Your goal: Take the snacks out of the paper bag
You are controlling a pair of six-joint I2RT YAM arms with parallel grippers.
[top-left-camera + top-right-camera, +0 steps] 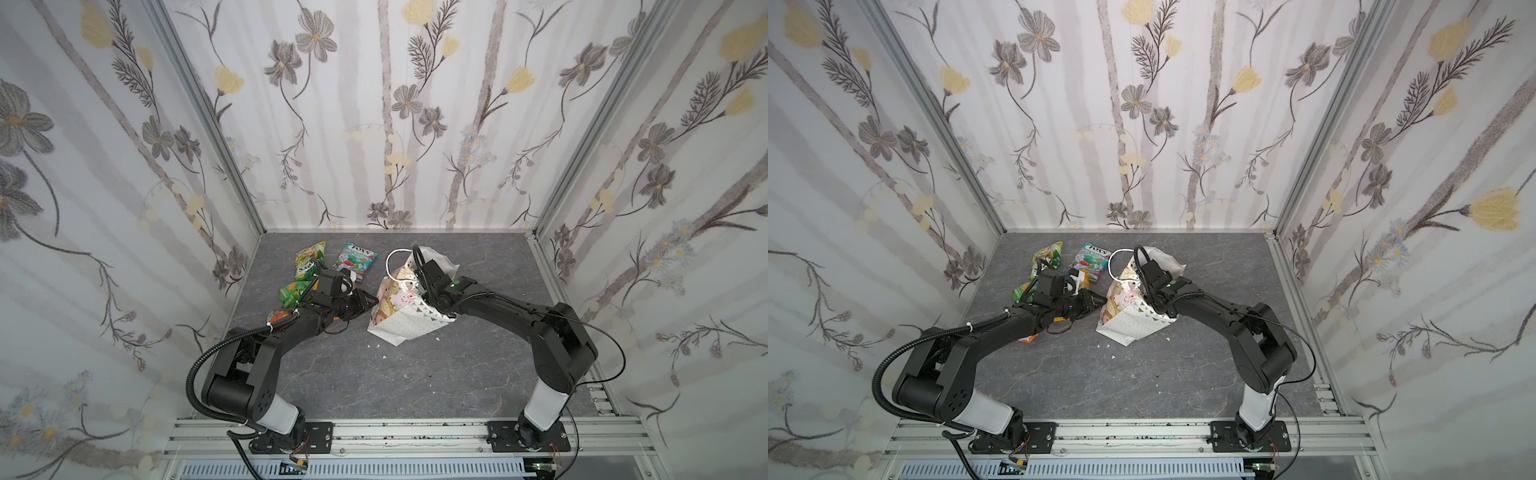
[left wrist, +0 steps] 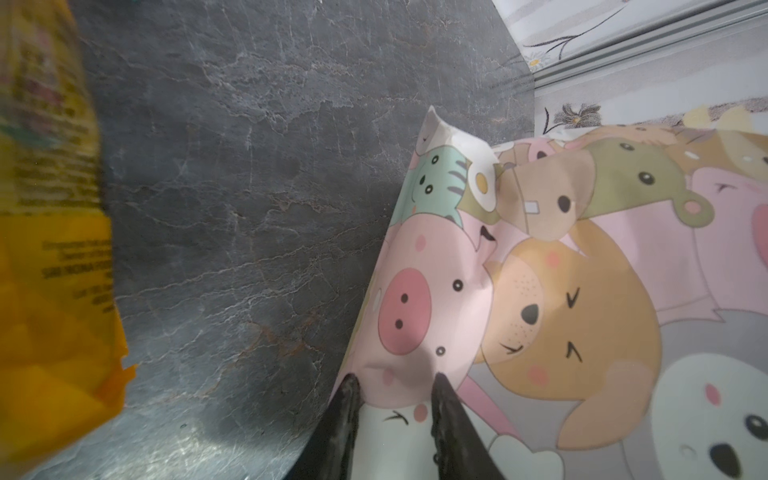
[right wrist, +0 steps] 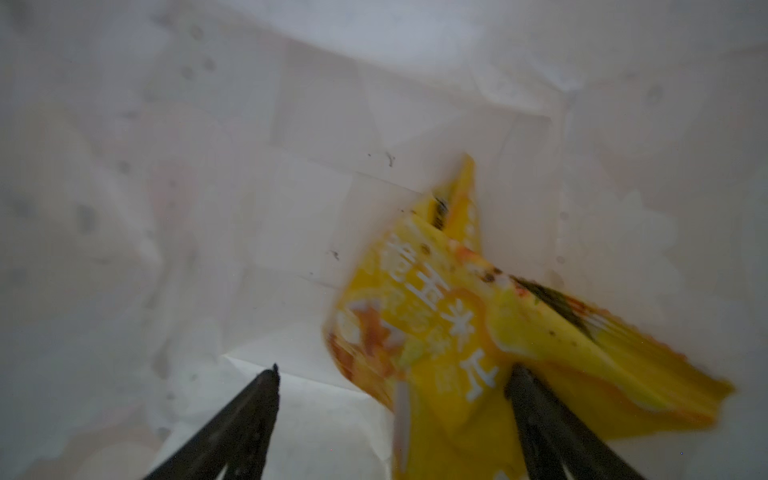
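The paper bag (image 1: 397, 309) (image 1: 1127, 316) leans on the grey table in both top views, its mouth at the far end. My left gripper (image 1: 371, 306) (image 2: 395, 377) is shut on a fold of its animal-printed side (image 2: 540, 270). My right gripper (image 3: 395, 370) is inside the bag and open, its fingers hidden in both top views. A blurred yellow packet (image 3: 457, 311) lies on the bag's white inside, partly between its fingers. Outside, to the left, lie a yellow-green packet (image 1: 309, 259), a teal FOX'S packet (image 1: 356, 257), a green packet (image 1: 293, 293) and a small orange packet (image 1: 277, 318).
An orange-yellow packet (image 2: 54, 291) lies close beside the left wrist. Small paper scraps (image 1: 384, 357) dot the table in front of the bag. Flowered walls close in three sides, and an aluminium rail (image 1: 395, 432) carries both arm bases at the front.
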